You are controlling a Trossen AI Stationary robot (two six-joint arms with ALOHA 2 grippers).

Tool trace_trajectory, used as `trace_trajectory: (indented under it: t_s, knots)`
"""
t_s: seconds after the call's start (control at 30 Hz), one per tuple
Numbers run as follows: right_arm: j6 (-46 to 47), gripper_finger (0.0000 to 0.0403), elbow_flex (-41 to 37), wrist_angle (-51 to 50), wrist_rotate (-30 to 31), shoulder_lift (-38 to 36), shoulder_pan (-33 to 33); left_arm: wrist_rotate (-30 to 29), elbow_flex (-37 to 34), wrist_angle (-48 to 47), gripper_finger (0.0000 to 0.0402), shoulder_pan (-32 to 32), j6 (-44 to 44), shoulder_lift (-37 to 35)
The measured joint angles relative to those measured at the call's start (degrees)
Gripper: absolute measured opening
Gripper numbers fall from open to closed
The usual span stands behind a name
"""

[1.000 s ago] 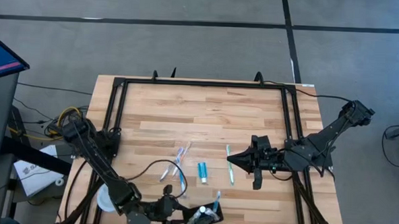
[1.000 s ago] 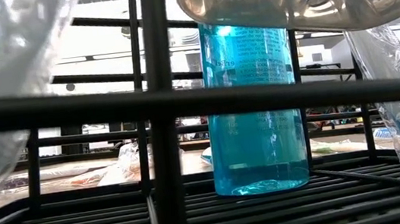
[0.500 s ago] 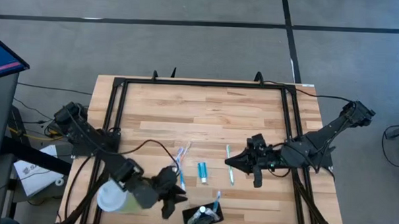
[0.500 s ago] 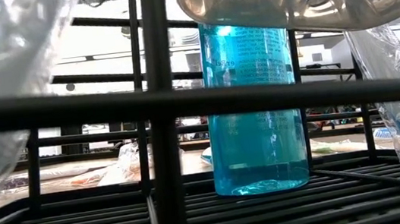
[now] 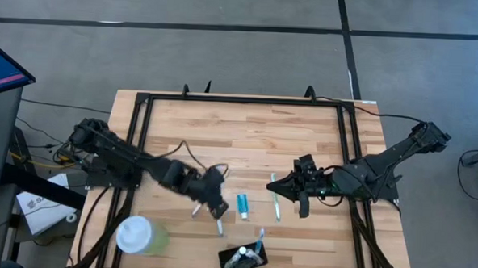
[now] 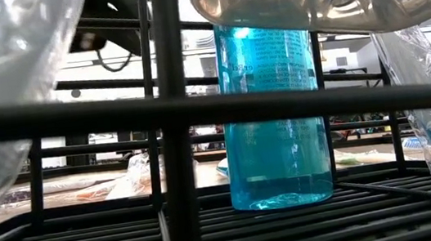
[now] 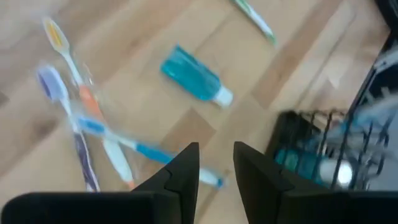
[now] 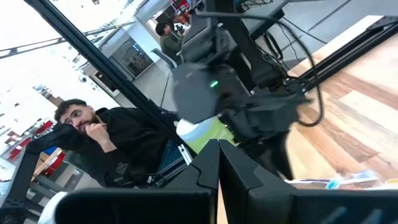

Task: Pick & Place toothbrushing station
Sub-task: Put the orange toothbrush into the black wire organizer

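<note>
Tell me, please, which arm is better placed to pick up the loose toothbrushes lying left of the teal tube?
Probably the left. Its gripper hangs directly over the loose toothbrushes, which fill its wrist view. The right gripper sits beyond the teal tube, beside the green toothbrush.

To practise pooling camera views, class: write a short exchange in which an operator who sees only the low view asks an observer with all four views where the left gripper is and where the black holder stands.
Operator: My low view shows black bars, clear plastic and a blue bottle. Where is the left gripper?
Observer: The left gripper is over the loose toothbrushes in the middle of the table. Its fingers are slightly apart with nothing between them.
Operator: And the black holder?
Observer: The black holder stands at the table edge along the bottom of the high view. It is clear of the gripper and already has a few items in it.
</note>
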Motion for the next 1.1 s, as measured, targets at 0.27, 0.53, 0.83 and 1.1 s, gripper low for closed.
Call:
trace_trajectory:
  t_s: [0.27, 0.53, 0.83, 1.1]
  knots:
    - [0.0, 0.0, 0.0, 0.0, -0.1, 0.0, -2.0, 4.4, 0.0, -2.7, 0.0095, 9.8, 2.8, 1.2]
    - [0.2, 0.0, 0.0, -0.7, -0.3, 0.0, -2.0, 7.9, 0.0, -4.1, 0.0103, 13.5, 5.6, 8.4]
    - [0.2, 0.0, 0.0, -1.9, -1.6, 0.0, -1.3, 8.7, 0.0, -4.2, 0.0156, 12.8, 6.5, 13.4]
    - [0.2, 0.0, 0.0, -3.2, -1.7, 0.0, -1.2, 8.6, 0.0, -3.3, 0.0168, 14.5, 7.6, 13.3]
